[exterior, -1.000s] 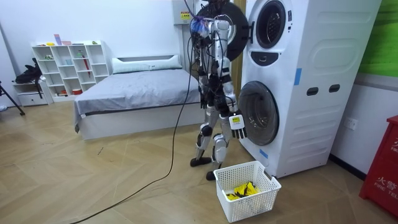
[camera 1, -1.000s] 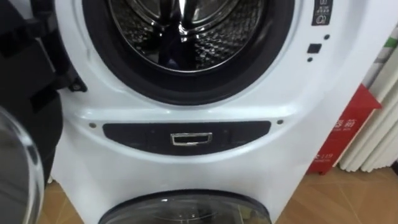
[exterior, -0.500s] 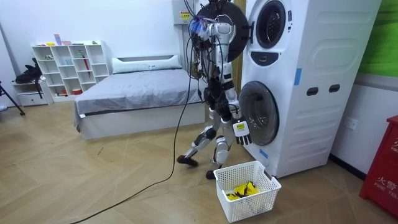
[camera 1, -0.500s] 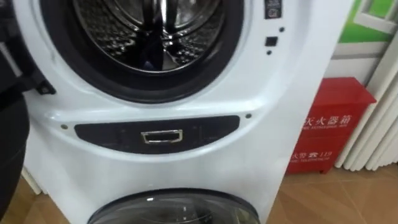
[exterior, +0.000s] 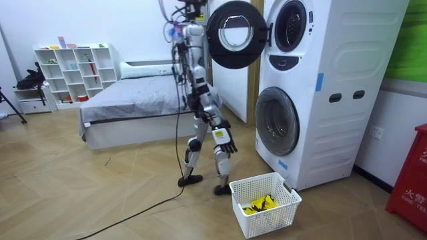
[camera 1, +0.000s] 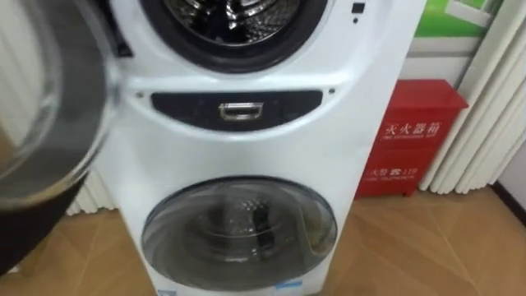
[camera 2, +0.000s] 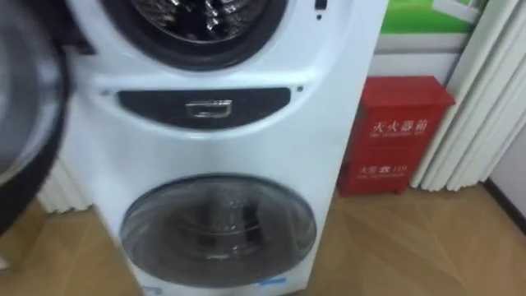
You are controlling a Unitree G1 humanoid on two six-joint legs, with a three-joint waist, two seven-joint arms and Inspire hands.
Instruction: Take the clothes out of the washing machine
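The stacked white washing machine (camera 1: 246,148) fills the eye views. Its upper drum (camera 1: 234,12) is open, and I see only bare metal inside it. The round upper door (exterior: 233,33) is swung out to my left, its glass close by (camera 1: 41,107). The lower door (camera 1: 238,234) is closed. In the room view I stand a step back from the machine, facing it. My right hand (exterior: 223,139) hangs by my thigh with relaxed fingers and holds nothing. A white basket (exterior: 263,203) on the floor by the machine holds yellow cloth (exterior: 257,204).
A red box (camera 1: 411,136) stands against the wall right of the machine, with white vertical slats (camera 1: 485,107) beside it. In the room view a bed (exterior: 140,100) and a white shelf (exterior: 73,67) are behind me. Wooden floor lies around.
I have stepped back from the machine toward the room view's left. The eye views have shifted and now take in the lower door. The upper door stands in plain sight.
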